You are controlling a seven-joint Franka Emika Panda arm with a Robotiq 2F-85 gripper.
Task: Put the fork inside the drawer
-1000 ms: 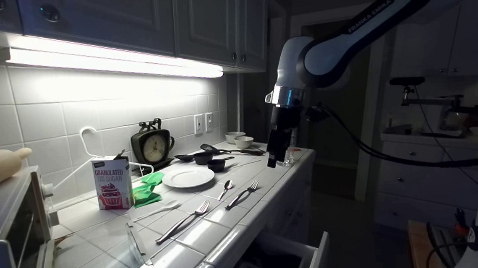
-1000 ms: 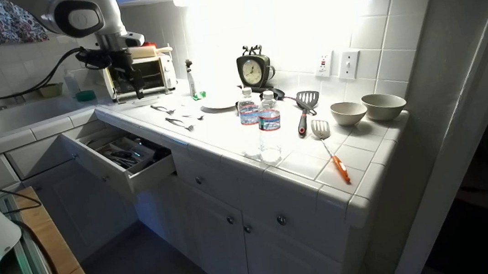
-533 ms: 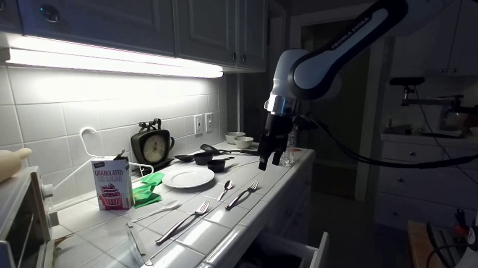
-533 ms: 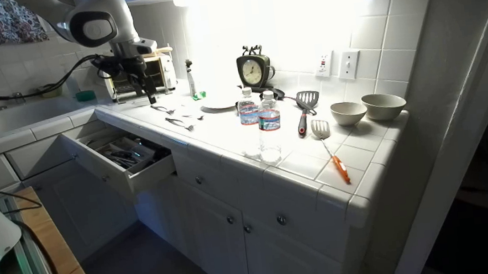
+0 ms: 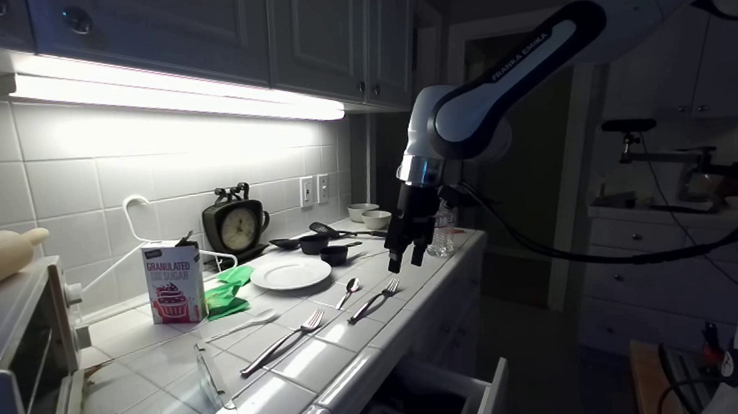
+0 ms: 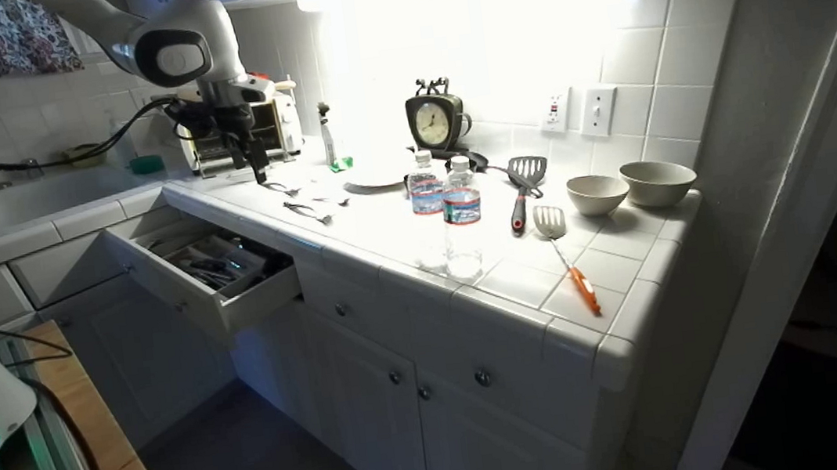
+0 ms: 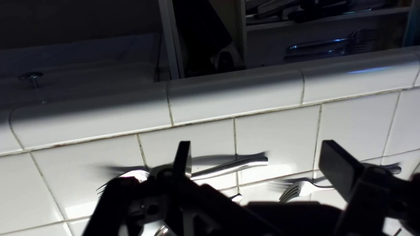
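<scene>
Two metal forks lie on the white tiled counter. The fork nearer the counter edge [image 5: 374, 301] shows its handle between my fingers in the wrist view [image 7: 229, 167]. The other fork [image 5: 284, 343] lies farther along; its head shows by the right finger [image 7: 300, 190]. My gripper [image 5: 406, 261] is open and empty, above the counter near the forks. Its wide-apart fingers show in the wrist view [image 7: 256, 154]. The pale drawer [image 6: 194, 301] is pulled open below the counter edge and holds utensils. Its front panel also shows in an exterior view [image 5: 493, 396].
A spoon [image 5: 352, 286] and a white plastic spoon [image 5: 265, 317] lie near the forks. A white plate [image 5: 290, 274], sugar box [image 5: 173, 285] and clock stand behind. A toaster oven [image 5: 23, 367] is at one end. Two water bottles [image 6: 461, 210] stand along the counter.
My gripper has moved along the counter toward the forks and come lower. Its fingers show apart now; a second ago they were apart too. Forks and drawer have not moved.
</scene>
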